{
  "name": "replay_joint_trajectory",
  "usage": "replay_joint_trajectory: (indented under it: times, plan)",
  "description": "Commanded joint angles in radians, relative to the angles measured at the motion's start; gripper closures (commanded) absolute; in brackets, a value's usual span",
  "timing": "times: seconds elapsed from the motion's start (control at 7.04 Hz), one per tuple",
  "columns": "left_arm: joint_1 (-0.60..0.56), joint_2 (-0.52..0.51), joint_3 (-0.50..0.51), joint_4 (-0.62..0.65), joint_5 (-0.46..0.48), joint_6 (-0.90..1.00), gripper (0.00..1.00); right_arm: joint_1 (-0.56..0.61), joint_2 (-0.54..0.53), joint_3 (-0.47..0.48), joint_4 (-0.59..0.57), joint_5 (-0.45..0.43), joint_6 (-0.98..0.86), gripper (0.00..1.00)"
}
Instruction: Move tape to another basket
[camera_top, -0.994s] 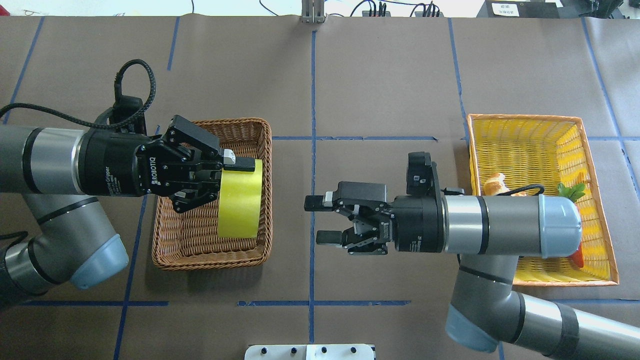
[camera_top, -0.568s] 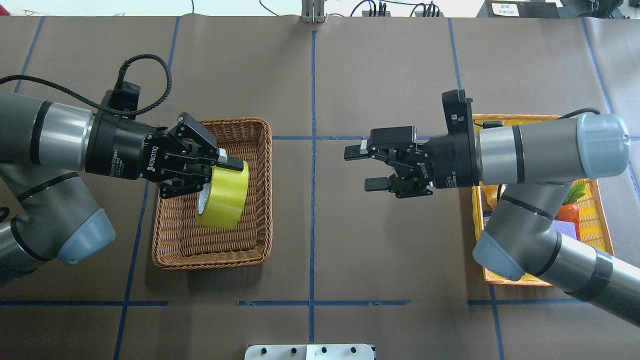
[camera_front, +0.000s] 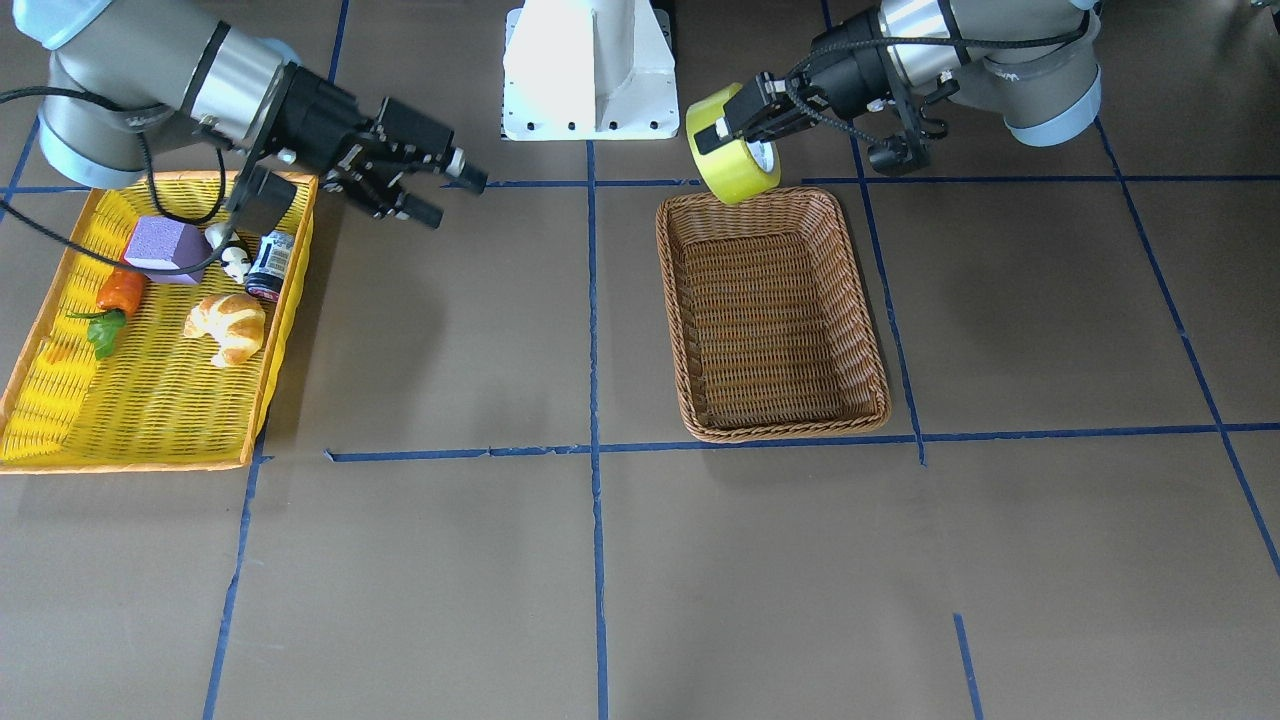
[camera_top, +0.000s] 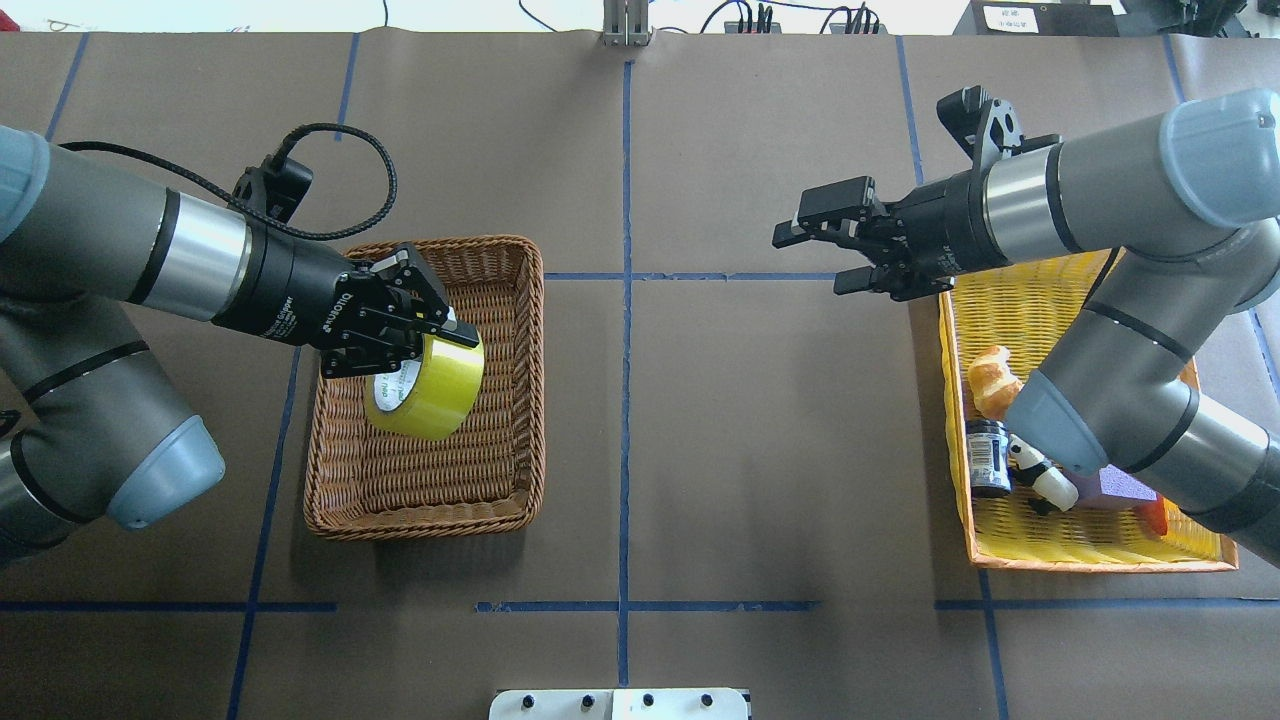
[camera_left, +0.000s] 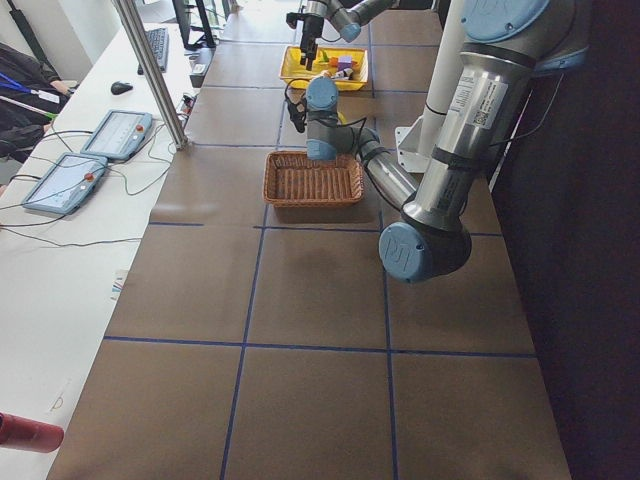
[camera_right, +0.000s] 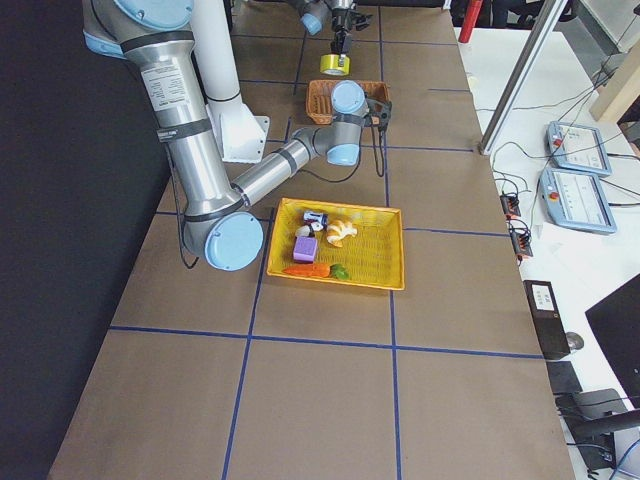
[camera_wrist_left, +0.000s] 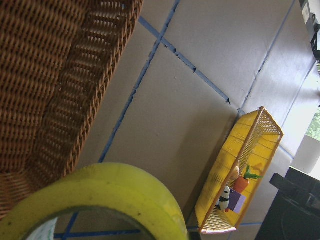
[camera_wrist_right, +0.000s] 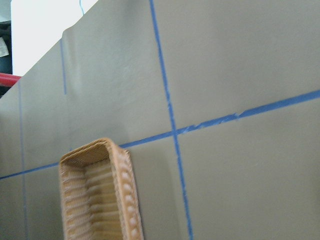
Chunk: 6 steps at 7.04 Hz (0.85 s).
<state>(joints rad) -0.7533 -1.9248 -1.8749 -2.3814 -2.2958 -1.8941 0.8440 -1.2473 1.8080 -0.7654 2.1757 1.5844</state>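
The left gripper (camera_top: 440, 335) clamps the tape (camera_top: 430, 385) over the wicker basket (camera_top: 420, 522); the right gripper (camera_top: 812, 260) hangs open, empty; best to lower the tape close to the weave before releasing.

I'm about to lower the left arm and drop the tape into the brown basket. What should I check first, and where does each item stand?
1. Left gripper shut on the tape: ok.
2. Tape above the brown basket: ok in the overhead view.
3. Tape clear of the basket's robot-side rim: cannot tell; the front view shows it right at that rim.
4. Basket floor free: ok, nothing lies in it.
5. Right gripper out of the way: ok, open, beside the yellow basket.
6. Tape low enough to release: not ok, it hangs above the basket.
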Motion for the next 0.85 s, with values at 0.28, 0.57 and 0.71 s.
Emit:
replay_joint_trajectory:
  times: [0.28,0.57,0.71]
  plan:
    - [0.084,-0.006,-0.001,0.374,0.151,0.392,1.00,0.140,-0.078,-0.001,-0.369,-0.011,-0.581,0.00]
    - [0.140,-0.040,0.003,0.506,0.232,0.486,1.00,0.225,-0.173,0.001,-0.422,-0.002,-0.839,0.00]
    - [0.162,-0.066,0.017,0.551,0.271,0.530,1.00,0.274,-0.234,-0.001,-0.437,0.007,-0.971,0.00]
